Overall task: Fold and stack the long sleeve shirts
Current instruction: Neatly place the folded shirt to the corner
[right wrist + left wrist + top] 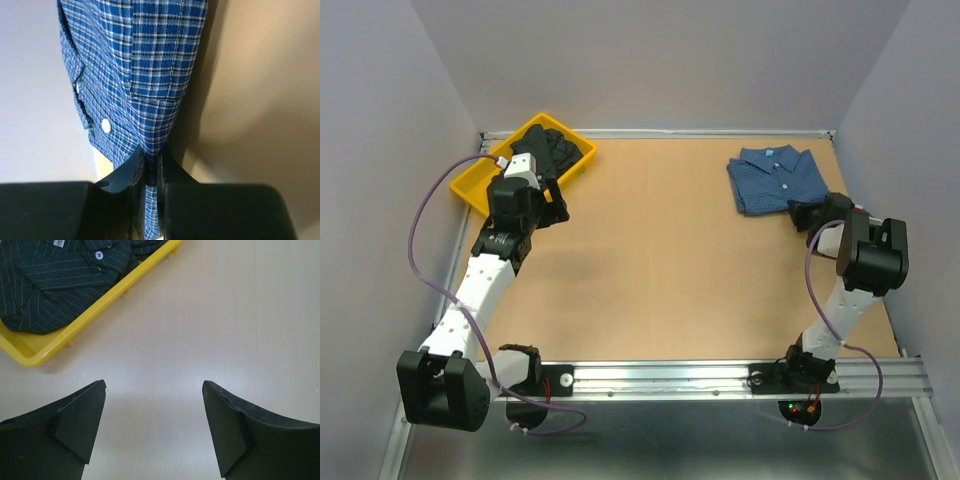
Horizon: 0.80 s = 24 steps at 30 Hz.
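We see the blue shirt (777, 178) lying folded at the far right of the table (670, 270), its collar toward the back wall. The right gripper (150, 159) has its fingers pressed together on a fold of the checked cloth at the shirt's near edge. In the top view the pinch seems to sit at the near right corner, though the dark fingers are hard to make out there. The black shirt (55, 285), which shows fine pale stripes and a small white tag (59, 243) up close, lies bunched in the yellow tray (75, 337) at the far left corner. The left gripper (154, 390) hovers over bare table just beside the tray's rim, fingers spread wide, holding nothing.
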Available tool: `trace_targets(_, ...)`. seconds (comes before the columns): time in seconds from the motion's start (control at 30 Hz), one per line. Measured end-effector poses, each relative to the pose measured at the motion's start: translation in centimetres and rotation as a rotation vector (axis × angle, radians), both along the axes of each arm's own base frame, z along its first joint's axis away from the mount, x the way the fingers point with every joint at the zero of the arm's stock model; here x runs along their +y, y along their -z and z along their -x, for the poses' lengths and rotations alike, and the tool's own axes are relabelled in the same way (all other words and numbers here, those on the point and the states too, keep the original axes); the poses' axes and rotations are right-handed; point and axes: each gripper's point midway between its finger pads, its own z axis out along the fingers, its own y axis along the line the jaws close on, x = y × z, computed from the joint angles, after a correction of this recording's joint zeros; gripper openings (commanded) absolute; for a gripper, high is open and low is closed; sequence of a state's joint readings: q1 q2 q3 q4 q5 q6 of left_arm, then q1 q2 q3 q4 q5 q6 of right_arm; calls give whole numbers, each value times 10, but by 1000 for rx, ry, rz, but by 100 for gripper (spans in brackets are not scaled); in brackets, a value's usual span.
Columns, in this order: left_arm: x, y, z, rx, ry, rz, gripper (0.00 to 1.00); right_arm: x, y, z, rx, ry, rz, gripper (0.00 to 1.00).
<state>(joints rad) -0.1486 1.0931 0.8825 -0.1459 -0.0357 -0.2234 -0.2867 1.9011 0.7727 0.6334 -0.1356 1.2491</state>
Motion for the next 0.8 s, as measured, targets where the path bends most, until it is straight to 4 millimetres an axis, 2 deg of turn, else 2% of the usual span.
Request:
trace_targets(0.23, 1, 3, -1, 9, -1, -7, 89, -73, -4, -47, -38, 89, 35, 1)
trace_targets(0.33, 1, 5, -1, 15, -2, -9, 89, -91, -2, -66, -48, 101, 41, 1)
trace_targets(0.57, 1, 8, -2, 22, 0, -11, 89, -106, -1, -110, -86, 84, 45, 1)
trace_targets(0.8, 1, 10, -3, 28, 2, -15, 89, -116, 0, -137, -91, 70, 61, 1)
